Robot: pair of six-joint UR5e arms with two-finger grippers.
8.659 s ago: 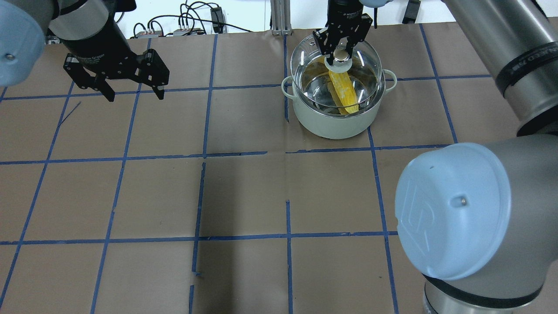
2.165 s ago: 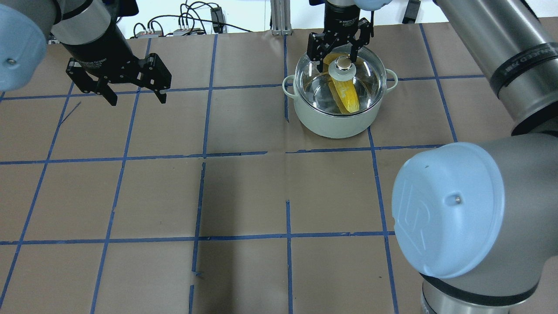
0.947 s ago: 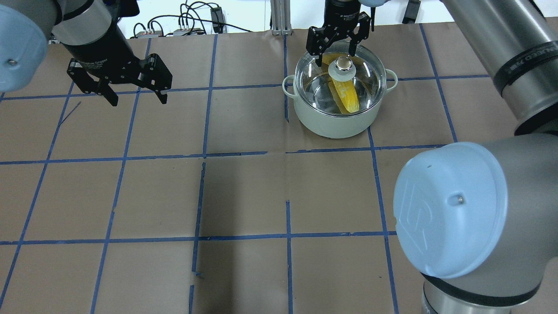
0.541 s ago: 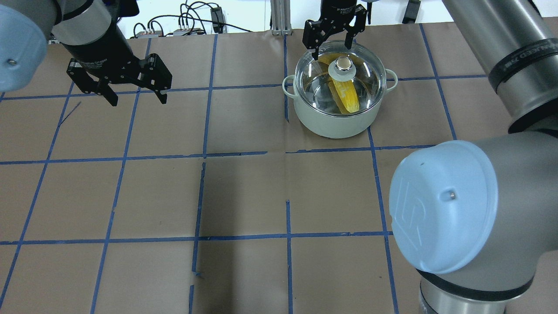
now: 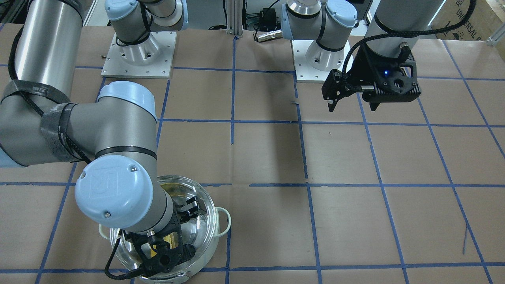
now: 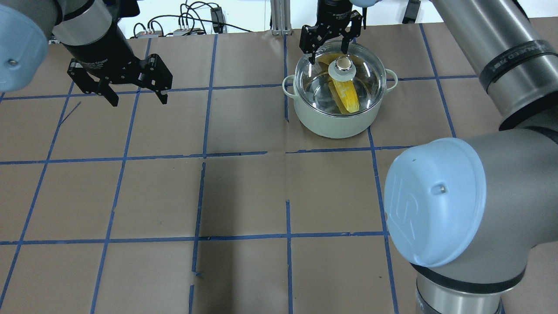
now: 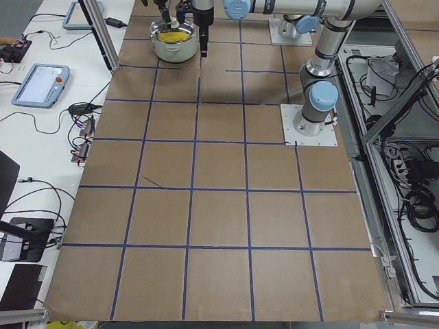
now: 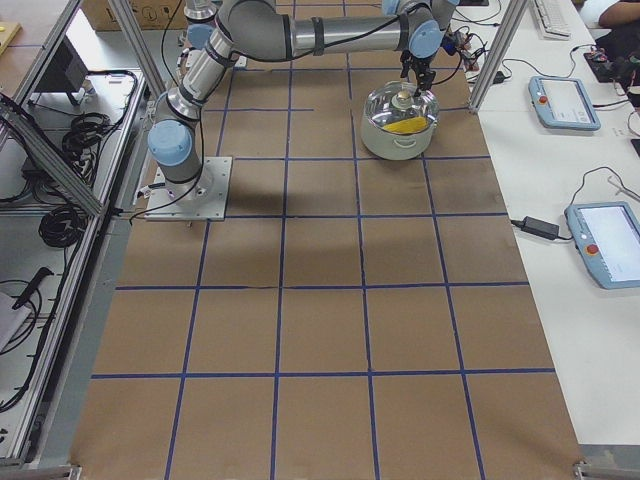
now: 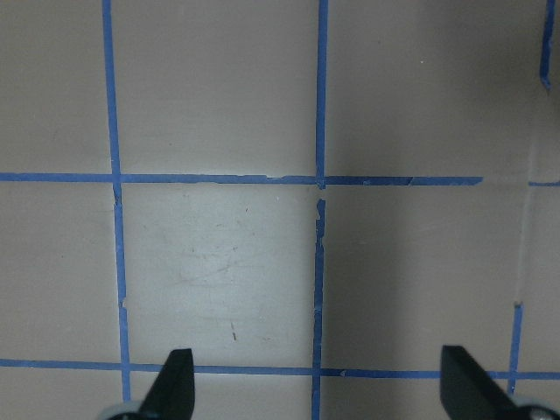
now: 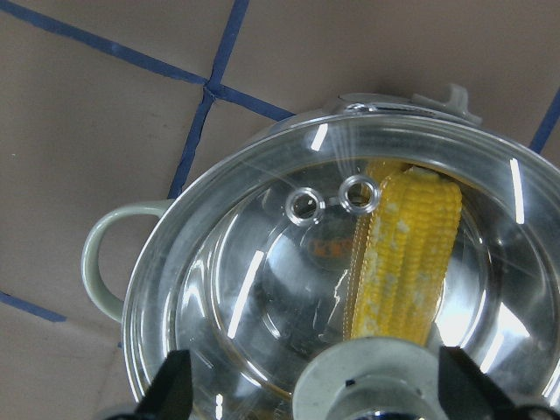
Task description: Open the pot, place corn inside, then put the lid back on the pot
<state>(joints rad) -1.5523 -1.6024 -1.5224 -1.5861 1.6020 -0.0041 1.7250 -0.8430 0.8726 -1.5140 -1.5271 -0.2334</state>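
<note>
The mint-green pot (image 6: 335, 124) stands at the far right of the table. The glass lid (image 6: 366, 72) sits on it, its knob (image 6: 343, 66) free. The corn (image 6: 347, 94) lies inside and shows through the glass. My right gripper (image 6: 330, 56) is open and empty, above the lid, just over the knob. The right wrist view shows the lid (image 10: 262, 289), its knob (image 10: 385, 385), the corn (image 10: 407, 262) and the open gripper (image 10: 319, 389) above them. My left gripper (image 6: 138, 100) is open and empty over bare paper at the far left, and it also shows in the left wrist view (image 9: 319, 389).
Brown paper with a blue tape grid (image 6: 244, 153) covers the table. Cables (image 6: 187, 22) and an aluminium post (image 6: 279, 17) stand behind the far edge. My right arm's elbow (image 6: 436, 200) fills the near right. Both arm bases (image 5: 138, 55) are on the robot's side.
The lid, held above the pot at first, now rests on it. My right gripper has let go of the knob, opened and drawn up and back. The left arm has stayed still.
</note>
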